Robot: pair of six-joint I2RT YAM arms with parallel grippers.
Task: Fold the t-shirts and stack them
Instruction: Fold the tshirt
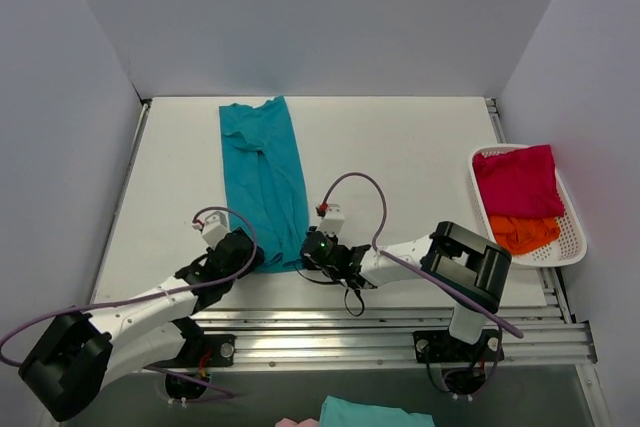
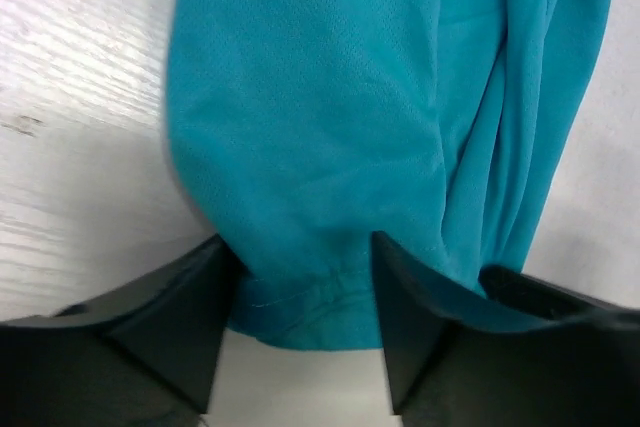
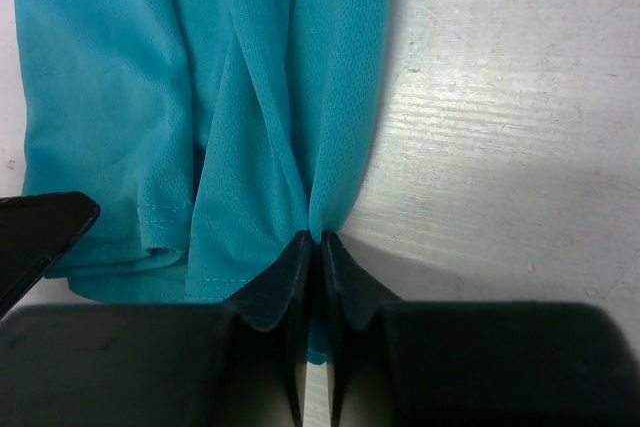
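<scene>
Left jaws: spread wide, straddling the teal t-shirt's (image 1: 262, 177) near-left hem
Right jaws: clenched on its near-right hem
Basket (image 1: 570, 232): right side, pink t-shirt (image 1: 515, 182) and orange t-shirt (image 1: 525, 232) inside

No readable text, labels, brands or numbers in any view; teal t-shirt (image 1: 262, 182), white basket (image 1: 572, 234) and bench (image 1: 400, 147) carry nothing legible.

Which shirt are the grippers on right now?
The teal shirt, stretched out on the table; the crimson shirt and orange shirt sit in the basket.
</scene>
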